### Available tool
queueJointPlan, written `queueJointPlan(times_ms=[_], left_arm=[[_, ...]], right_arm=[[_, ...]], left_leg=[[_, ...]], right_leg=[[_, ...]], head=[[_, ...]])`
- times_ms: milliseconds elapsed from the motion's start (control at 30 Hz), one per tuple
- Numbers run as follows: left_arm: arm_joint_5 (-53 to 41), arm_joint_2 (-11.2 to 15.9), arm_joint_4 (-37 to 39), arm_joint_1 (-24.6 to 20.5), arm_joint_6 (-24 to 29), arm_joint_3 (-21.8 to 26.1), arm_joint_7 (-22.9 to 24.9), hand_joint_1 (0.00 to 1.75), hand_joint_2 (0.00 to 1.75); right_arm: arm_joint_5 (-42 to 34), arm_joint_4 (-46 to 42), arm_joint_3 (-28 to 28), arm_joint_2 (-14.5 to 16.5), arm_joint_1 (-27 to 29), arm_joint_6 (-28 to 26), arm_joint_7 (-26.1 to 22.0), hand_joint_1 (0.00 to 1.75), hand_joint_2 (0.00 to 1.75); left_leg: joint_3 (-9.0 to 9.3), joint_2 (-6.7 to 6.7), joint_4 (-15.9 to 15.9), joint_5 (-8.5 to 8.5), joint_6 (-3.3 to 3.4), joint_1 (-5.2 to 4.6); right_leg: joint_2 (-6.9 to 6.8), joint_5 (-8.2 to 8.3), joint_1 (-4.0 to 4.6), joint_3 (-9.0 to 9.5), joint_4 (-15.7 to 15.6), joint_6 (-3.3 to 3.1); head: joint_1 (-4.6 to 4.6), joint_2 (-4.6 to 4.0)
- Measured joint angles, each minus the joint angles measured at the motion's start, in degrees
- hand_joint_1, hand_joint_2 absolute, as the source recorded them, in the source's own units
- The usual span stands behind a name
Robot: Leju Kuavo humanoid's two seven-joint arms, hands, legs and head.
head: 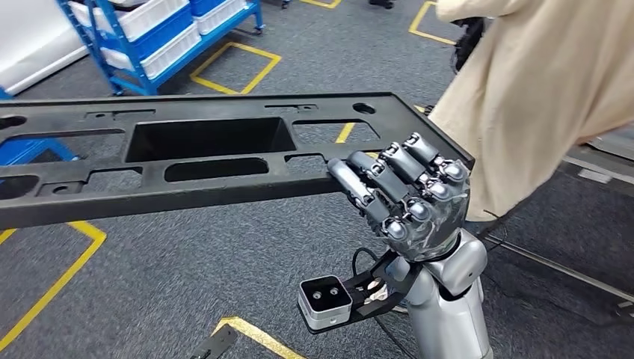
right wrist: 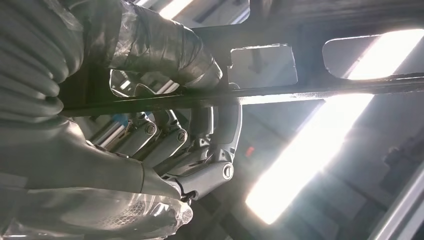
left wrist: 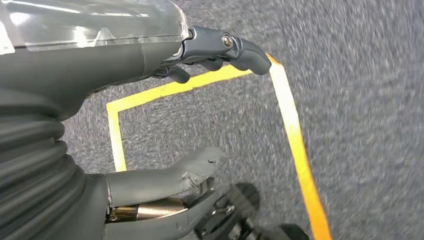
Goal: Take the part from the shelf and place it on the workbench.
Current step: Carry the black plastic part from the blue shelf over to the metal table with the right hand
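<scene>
Because the part [head: 187, 153] is a long, flat black panel pierced with cut-outs, the right hand [head: 407, 194] grips it near one end, fingers [head: 374, 183] curled together over the near edge while the thumb, seen in the right wrist view, presses from beneath against the rail [right wrist: 300, 90]. That clamp on the edge seems chosen to keep the panel from tipping, though a grip so far from the middle probably leaves much weight hanging out to the robot's left. The part is carried in the air above the grey carpet [head: 187, 277], roughly level, its long axis running across the robot's front from left to right, its broad face turned up. The left hand [left wrist: 165, 125] hangs over the carpet and a yellow floor marking [left wrist: 295, 145], holding nothing, thumb and fingers apart. A person in a beige garment [head: 538, 97] stands just beside the panel's right end. A blue shelf [head: 157, 37] with white bins stands well behind. By my judgement the part is off the shelf and the placing remains.
</scene>
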Motion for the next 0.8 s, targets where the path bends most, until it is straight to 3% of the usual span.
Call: queueJointPlan(times_ms=[33,67,133,167,233,267,333,400,467,533,567,633,700,767,800], left_arm=[[-0.1,0.0,0.01,0.16,-0.16,-0.05,0.01,0.0,1.75],[-0.2,-0.02,0.01,0.28,-0.3,-0.13,-0.01,0.0,1.75],[-0.32,-0.1,-0.01,0.33,-0.47,-0.37,-0.09,0.0,1.75],[-0.35,-0.12,-0.01,0.32,-0.49,-0.48,-0.15,0.0,1.75],[-0.36,-0.12,-0.02,0.35,-0.49,-0.61,-0.25,0.0,1.75],[-0.36,-0.1,-0.02,0.37,-0.49,-0.68,-0.28,0.0,1.75],[-0.35,-0.13,-0.02,0.24,-0.48,-0.88,-0.36,0.0,1.75],[-0.35,-0.16,-0.02,-0.09,-0.49,-1.04,-0.4,0.0,1.75],[-0.36,-0.16,-0.01,-0.25,-0.57,-1.18,-0.36,0.0,1.75],[-0.36,-0.15,0.0,-0.23,-0.73,-1.29,-0.23,0.0,1.75],[-0.36,-0.14,0.0,-0.27,-0.79,-1.32,-0.18,0.0,1.75],[-0.36,-0.12,-0.01,-0.56,-0.89,-1.34,-0.08,0.0,1.75],[-0.35,-0.05,-0.02,-0.96,-0.92,-1.37,0.08,0.0,1.75],[-0.31,0.02,-0.02,-1.25,-0.93,-1.39,0.22,0.0,1.75],[-0.26,0.01,-0.02,-1.35,-0.93,-1.4,0.25,0.0,1.75]], right_arm=[[0.19,0.01,-0.12,-0.01,0.19,0.01,0.0,1.75,1.75],[0.35,-0.01,-0.23,-0.02,0.39,0.0,0.0,1.75,1.75],[0.53,-0.13,-0.36,-0.04,0.73,0.0,0.0,1.75,1.75],[0.52,-0.27,-0.42,-0.03,0.81,-0.01,0.0,1.75,1.75],[0.48,-0.63,-0.53,-0.01,1.06,-0.01,0.0,1.75,1.75],[0.45,-0.78,-0.65,0.01,1.26,-0.01,0.0,1.75,1.75],[0.42,-1.08,-0.99,0.01,1.74,-0.01,0.0,1.75,1.75],[0.37,-1.41,-1.29,0.01,1.99,-0.01,0.0,1.75,1.75],[0.33,-1.56,-1.4,0.01,2.09,-0.01,0.0,1.75,1.75],[0.38,-1.57,-1.43,0.01,2.29,0.01,0.0,1.75,1.75],[0.41,-1.57,-1.45,0.01,2.4,0.01,0.0,1.75,1.75],[0.38,-1.57,-1.57,0.01,2.53,0.02,0.0,1.75,1.75],[0.13,-1.55,-1.81,0.01,2.49,0.02,0.0,1.75,1.75],[-0.24,-1.5,-2.17,-0.01,2.47,0.01,0.0,1.75,1.75],[-0.36,-1.46,-2.41,-0.02,2.49,0.01,0.0,1.75,1.75]], left_leg=[[-0.04,0.84,0.05,-0.05,-0.03,0.0],[-0.06,1.64,0.12,-0.13,-0.11,0.02],[-0.02,2.99,0.42,-0.45,-0.47,0.08],[-0.02,3.52,0.7,-0.73,-0.79,-0.02],[0.01,4.49,1.31,-1.26,-1.5,-0.41],[0.05,5.03,1.46,-1.42,-1.8,-0.59],[0.24,5.67,1.59,-1.79,-2.34,-0.49],[-0.53,3.43,3.74,-3.67,-2.82,-0.12],[-3.45,0.37,10.31,-7.28,-3.0,0.1],[-6.74,-0.48,16.99,-9.45,-2.95,0.1],[-7.32,-0.6,17.85,-8.96,-2.83,0.1],[-5.59,-1.32,13.23,-5.06,-2.27,0.08],[-2.57,-3.64,6.09,-1.74,-1.56,0.12],[-1.3,-4.99,3.05,-1.25,-1.28,-0.01],[-1.16,-4.66,2.64,-1.22,-1.21,-0.12]], right_leg=[[-0.41,-0.51,-0.21,-0.79,1.99,0.22],[-0.7,0.01,-0.42,-0.58,2.01,0.41],[-1.98,3.27,-0.74,2.85,-3.71,0.66],[-3.47,4.46,-0.6,4.91,-7.36,0.63],[-5.41,5.43,-0.19,7.13,-11.72,-0.01],[-5.47,5.18,0.04,7.13,-12.03,-0.42],[-4.08,5.36,-0.02,6.93,-12.1,-1.21],[-2.77,5.59,-0.24,6.99,-12.35,-1.89],[-1.38,5.73,-0.32,6.99,-12.46,-2.34],[0.26,5.78,-0.17,6.95,-12.39,-2.55],[1.14,5.79,-0.08,6.95,-12.3,-2.58],[2.9,5.79,0.03,6.99,-12.07,-2.58],[4.39,5.81,0.09,6.85,-11.83,-2.42],[5.56,6.07,-0.13,6.36,-11.78,-1.87],[6.16,6.29,-0.27,6.13,-11.87,-1.46]], head=[[0.0,0.0],[0.0,0.0],[0.01,0.0],[0.01,0.0],[-0.07,0.0],[-0.11,0.0],[-0.13,0.0],[-0.14,0.0],[-0.15,0.0],[-0.15,0.0],[-0.15,0.0],[-0.15,0.0],[-0.14,0.0],[-0.14,0.0],[-0.13,0.0]])
